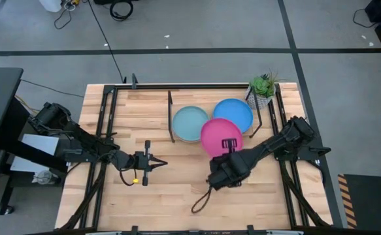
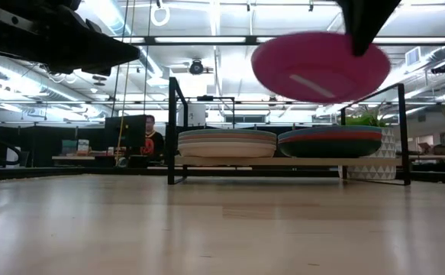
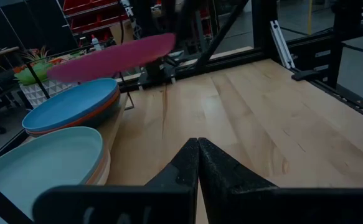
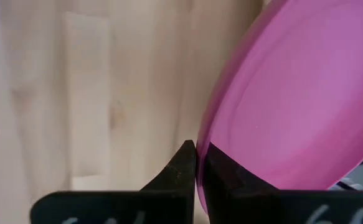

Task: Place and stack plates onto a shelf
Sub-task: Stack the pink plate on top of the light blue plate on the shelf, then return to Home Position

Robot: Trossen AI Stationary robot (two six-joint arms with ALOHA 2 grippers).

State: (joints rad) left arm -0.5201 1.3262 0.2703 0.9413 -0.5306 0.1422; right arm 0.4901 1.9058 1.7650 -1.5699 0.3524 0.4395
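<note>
Right gripper (image 1: 229, 143) pinches the magenta plate (image 1: 221, 136) by its six o'clock rim, lifting it clear above the shelf (image 2: 283, 161) stacks for stacking; left gripper (image 1: 159, 163) idles closed, empty.

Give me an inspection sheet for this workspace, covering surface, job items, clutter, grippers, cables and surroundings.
Surface: light-wood table, bare in front of the shelf.
Job's things: shelf holds two plate stacks, light blue plate atop one, bright blue plate atop the other; magenta plate held in the air, tilted.
Clutter: potted plant beside the shelf.
Grippers: right gripper shut on the magenta plate's rim; left gripper shut, empty, over the table's left half.
Cables: dark loop hanging from the right arm; cords on the floor beyond.
Surroundings: a person seated far behind.
</note>
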